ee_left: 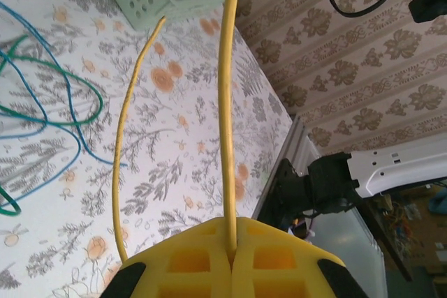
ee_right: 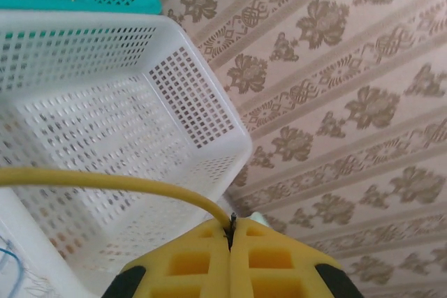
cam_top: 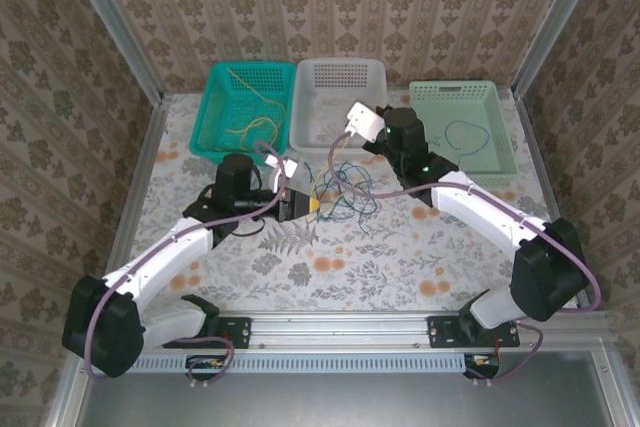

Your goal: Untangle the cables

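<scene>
Left gripper (ee_left: 231,236) is clamped on a yellow cable (ee_left: 227,102) above the table (ee_left: 195,137); right gripper (ee_right: 230,232) pinches a yellow strand (ee_right: 105,181) by the white basket (ee_right: 188,95); green and blue cables (cam_top: 345,195) lie tangled mid-table.

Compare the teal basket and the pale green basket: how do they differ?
The teal basket stands left of the white basket; the pale green basket stands right of it. The teal basket holds yellow cables; the pale green basket holds one dark blue cable. Both are perforated rectangular baskets at the far edge of the table.
</scene>
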Available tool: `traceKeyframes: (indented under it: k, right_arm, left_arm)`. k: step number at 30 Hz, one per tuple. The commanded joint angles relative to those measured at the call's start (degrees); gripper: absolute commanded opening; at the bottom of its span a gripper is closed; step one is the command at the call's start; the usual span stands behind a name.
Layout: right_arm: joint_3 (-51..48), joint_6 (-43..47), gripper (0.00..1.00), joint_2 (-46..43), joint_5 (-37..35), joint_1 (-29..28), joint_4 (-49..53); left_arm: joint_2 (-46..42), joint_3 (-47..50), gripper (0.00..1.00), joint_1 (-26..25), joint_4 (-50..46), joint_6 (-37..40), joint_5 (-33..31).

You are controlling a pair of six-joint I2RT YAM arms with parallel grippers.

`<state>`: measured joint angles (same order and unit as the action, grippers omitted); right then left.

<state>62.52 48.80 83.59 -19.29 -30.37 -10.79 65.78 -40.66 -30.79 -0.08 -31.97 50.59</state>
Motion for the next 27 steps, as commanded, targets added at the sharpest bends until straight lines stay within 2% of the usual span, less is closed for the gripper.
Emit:
traceKeyframes:
  k: [1,4,6,7,9,10,11,14,16,20,23,27]
  right_arm:
    - [-3.6,13.8,0.00,-3.5,-0.3,-1.5,-9.8]
    - [-6.2,17.8,0.00,-5.1,-0.2,-2.2,-14.3]
    - [-4.2,12.7,0.00,-5.4,-2.5,-2.1,-11.8]
    - [-1.8,8.6,0.10,-5.4,-3.3,-1.8,-7.6]
    - [2.0,1.0,0.51,-5.5,-3.0,-1.2,0.3]
    - [3.0,-2.2,0.78,-5.8,-2.1,-0.8,2.5]
    - [3.8,-5.4,0.88,-6.1,-1.1,-0.4,4.5]
    - [5.1,-14.1,0.92,-8.1,3.9,0.8,10.7]
    - [4.4,-18.4,0.99,-9.6,6.5,1.8,12.7]
    - [5.4,-27.7,1.00,-10.1,5.9,4.7,19.8]
    - [5.1,-33.5,1.00,-10.3,0.8,7.0,21.9]
    - [1.9,-37.1,1.00,-13.0,-5.6,8.7,18.8]
  left_arm:
    - [1.5,-0.1,0.05,-0.5,-4.4,0.2,4.4]
    - [2.2,-1.3,0.05,-0.5,-7.6,2.1,4.2]
    - [1.9,-1.6,0.05,-0.4,-8.1,2.9,3.4]
    - [1.7,-1.8,0.05,-0.4,-7.8,3.1,3.1]
    - [1.7,-2.2,0.05,-0.4,-6.3,2.7,2.7]
    - [1.6,-2.7,0.05,-0.4,-6.0,2.7,2.4]
    - [1.6,-3.2,0.05,-0.4,-5.8,2.8,1.9]
    - [1.2,-4.5,0.04,-0.3,-4.2,2.4,-0.4]
    - [0.9,-5.0,0.05,0.0,-2.6,1.5,-1.5]
    - [1.1,-5.7,0.04,0.6,0.2,-0.4,-0.9]
    - [1.0,-6.3,0.05,0.6,-0.2,-0.4,-0.3]
    - [-0.4,-5.8,0.04,0.8,-0.3,-0.8,-0.7]
